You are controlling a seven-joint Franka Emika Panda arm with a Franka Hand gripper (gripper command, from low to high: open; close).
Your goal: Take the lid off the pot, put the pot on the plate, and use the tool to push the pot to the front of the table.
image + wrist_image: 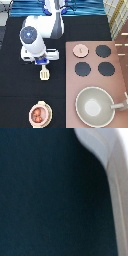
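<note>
gripper [44, 62]: glossy white plastic casing, above the tool
tool [45, 74]: smooth cream plastic
table [20, 100]: matt black
pot [38, 114]: smooth pink plastic

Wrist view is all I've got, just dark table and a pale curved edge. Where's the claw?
Observer: The claw is over the table, toward the exterior view's upper left, with the tool right at its tip.
Operator: Is the lid off the pot?
Observer: Yes. The lid lies on the stove, at the stove's top-left corner in the exterior view.
Operator: And the pot?
Observer: The pot sits on the plate near the exterior view's bottom, below the claw.
</note>
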